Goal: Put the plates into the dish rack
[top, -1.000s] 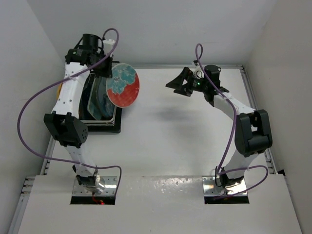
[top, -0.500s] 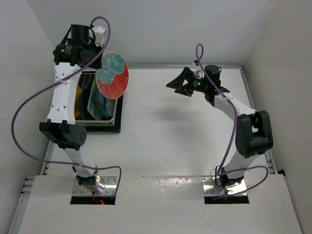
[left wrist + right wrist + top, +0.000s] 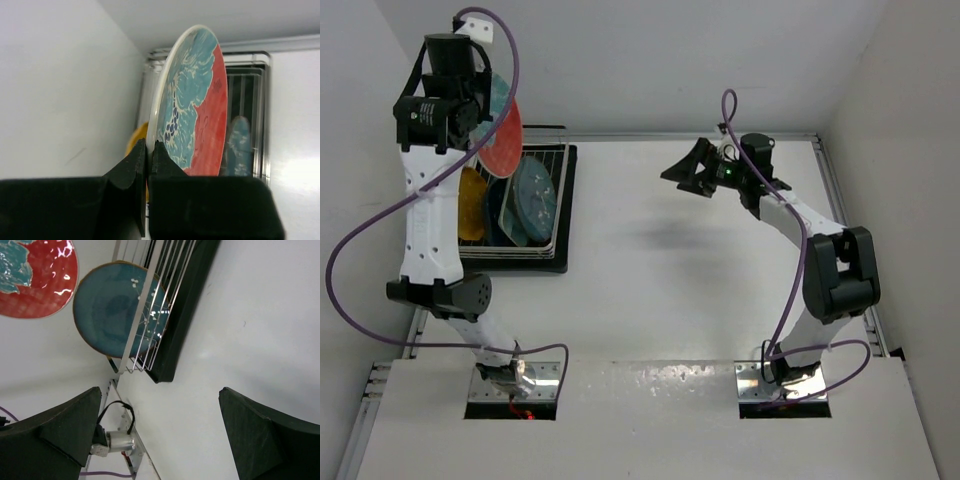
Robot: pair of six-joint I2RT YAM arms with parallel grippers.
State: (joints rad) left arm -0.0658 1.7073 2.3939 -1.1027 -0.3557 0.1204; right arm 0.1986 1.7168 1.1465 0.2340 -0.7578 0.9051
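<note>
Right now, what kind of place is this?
Probably a robot test cell: white walls enclose a white table bearing a left arm, a right arm and one dish rack.

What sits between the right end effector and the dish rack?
Nothing but bare table separates the right end effector from the rack; the top view shows it.

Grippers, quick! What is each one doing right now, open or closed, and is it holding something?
Left gripper: closed, holding the red-rimmed plate by its edge.
Right gripper: open, holding nothing.
</note>
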